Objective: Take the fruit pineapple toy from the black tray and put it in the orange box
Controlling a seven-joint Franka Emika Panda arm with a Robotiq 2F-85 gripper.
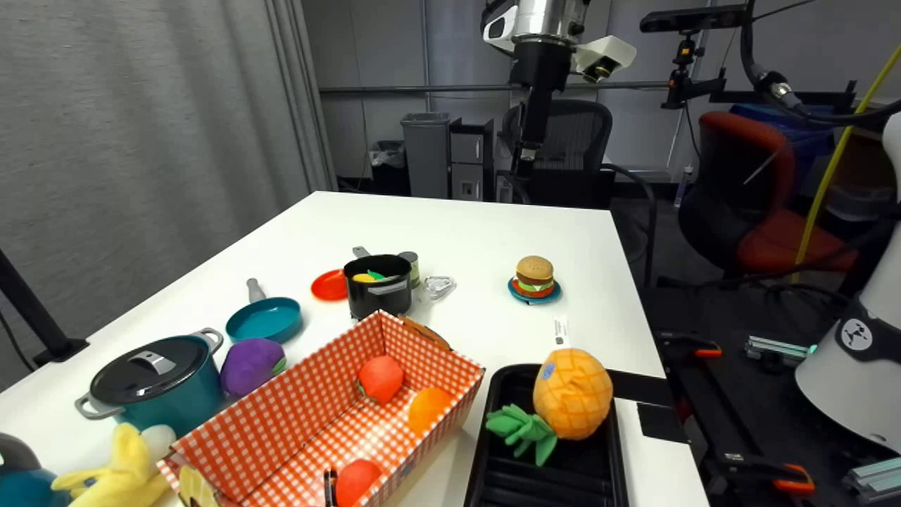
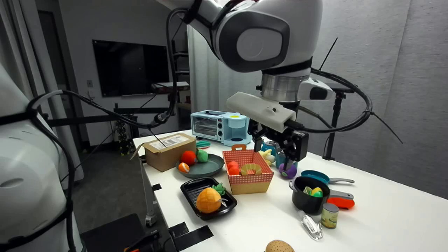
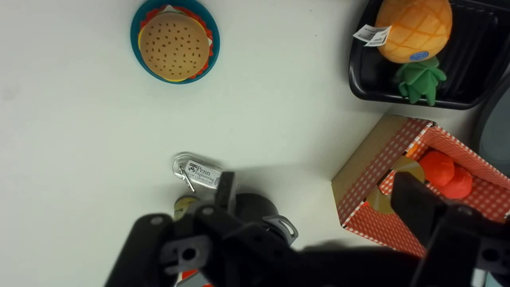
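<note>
The pineapple toy lies on its side in the black tray, with its green leaves pointing toward the orange box. In an exterior view the pineapple toy, the tray and the box also show. In the wrist view the pineapple toy and tray are at the upper right, the box below them. My gripper is open and empty, high above the table, apart from the toy. It also shows in both exterior views.
Several round red and orange fruits lie in the box. A burger toy on a blue plate, a black pot, a can, a teal pan and a purple eggplant stand around. A grey plate is behind the tray.
</note>
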